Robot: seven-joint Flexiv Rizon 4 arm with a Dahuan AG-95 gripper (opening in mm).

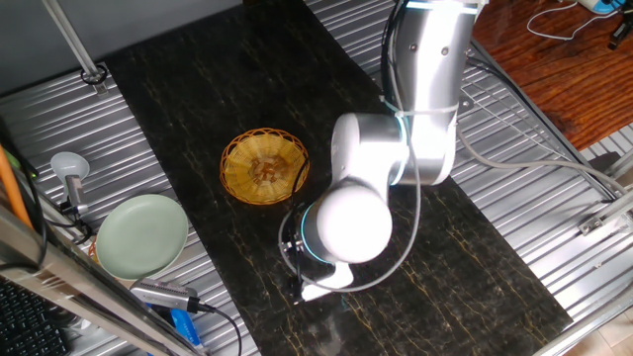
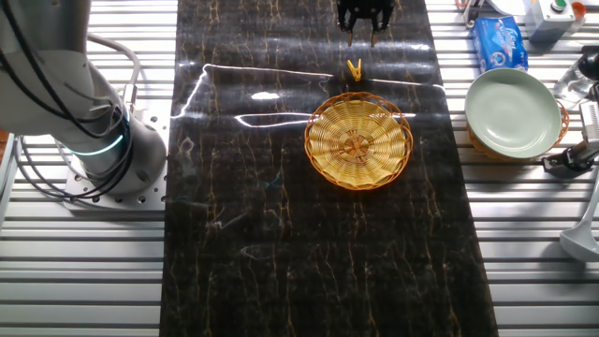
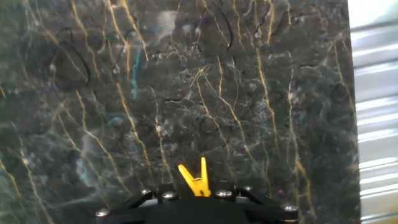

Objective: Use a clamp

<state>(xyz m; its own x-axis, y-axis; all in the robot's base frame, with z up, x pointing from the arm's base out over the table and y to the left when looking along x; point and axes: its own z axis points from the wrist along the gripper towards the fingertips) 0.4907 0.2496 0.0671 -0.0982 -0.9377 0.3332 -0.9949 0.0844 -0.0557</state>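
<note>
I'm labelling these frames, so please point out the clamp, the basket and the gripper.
clamp (image 2: 354,69), the other fixed view, on its yellow body.
basket (image 2: 358,142), the other fixed view, on its woven centre.
gripper (image 2: 361,35), the other fixed view, between its fingertips.

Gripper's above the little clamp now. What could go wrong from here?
1. The clamp is tiny and thin; the gripper, above and slightly offset, may knock it over or flick it away rather than grasp it.
2. The woven basket sits right beside the clamp; a nudged clamp could slide against its rim.
</note>
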